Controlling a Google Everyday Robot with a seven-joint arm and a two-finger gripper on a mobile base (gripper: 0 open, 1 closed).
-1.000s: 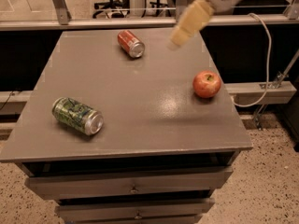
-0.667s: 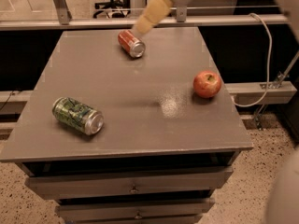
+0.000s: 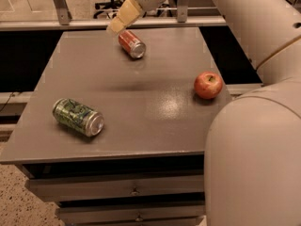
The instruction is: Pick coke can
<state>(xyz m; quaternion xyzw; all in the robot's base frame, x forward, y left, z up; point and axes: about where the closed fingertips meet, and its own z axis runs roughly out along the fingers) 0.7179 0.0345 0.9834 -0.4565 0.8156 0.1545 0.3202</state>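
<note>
The coke can (image 3: 132,44), red-orange with a silver end, lies on its side at the far middle of the grey table (image 3: 141,107). My gripper (image 3: 118,22) hangs high above the table near the can, its tan fingers pointing down and to the left. It holds nothing. The arm reaches in from the upper right, and its large pale body fills the right side of the view.
A green patterned can (image 3: 78,117) lies on its side at the near left of the table. A red apple (image 3: 208,85) sits near the right edge. Drawers run below the table front. A rail and a chair stand behind the table.
My gripper has swung left across the back of the table, from right of the coke can to high above the table near it. The arm's body has come into view on the right.
</note>
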